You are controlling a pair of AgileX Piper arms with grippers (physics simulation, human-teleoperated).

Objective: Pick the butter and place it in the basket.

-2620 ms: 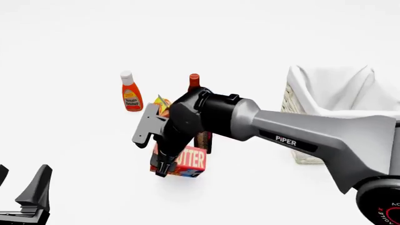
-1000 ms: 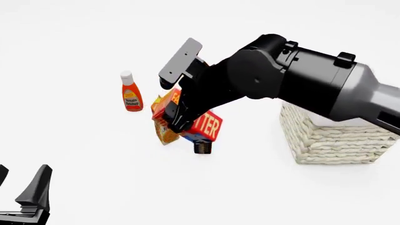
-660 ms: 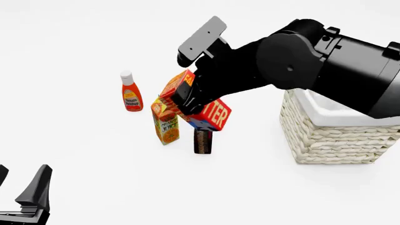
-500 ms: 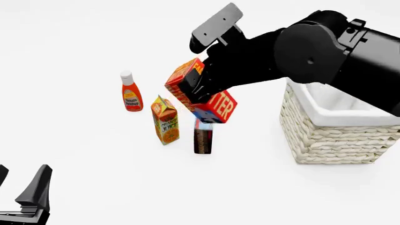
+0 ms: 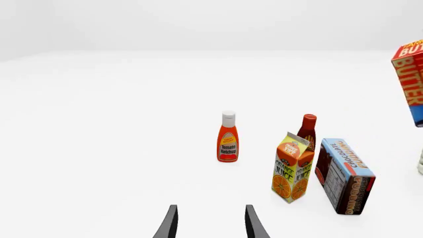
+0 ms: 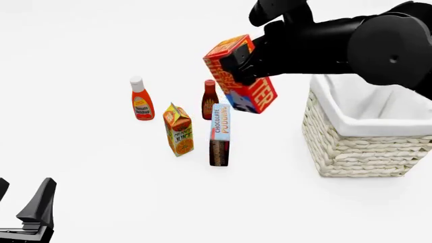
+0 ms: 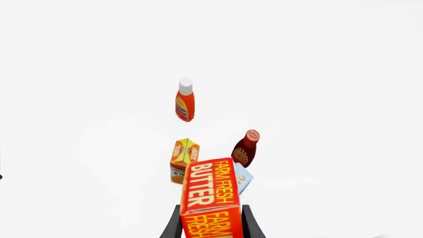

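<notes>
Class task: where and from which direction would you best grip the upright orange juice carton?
Grip the yellow-and-orange gabled orange juice carton across its flat side faces, below the sloped top, coming from above: it stands upright, and the tall chocolate pudding box crowds one side.

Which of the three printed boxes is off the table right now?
The butter: the right tool holds it in the air, tilted, near the basket. The orange juice carton and chocolate pudding box both stand on the table.

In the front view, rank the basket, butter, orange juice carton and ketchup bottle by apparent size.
1. basket
2. butter, though it is lifted nearer the camera, which may inflate it
3. juice carton
4. ketchup bottle, close to the carton and farther back, so unsure
</notes>
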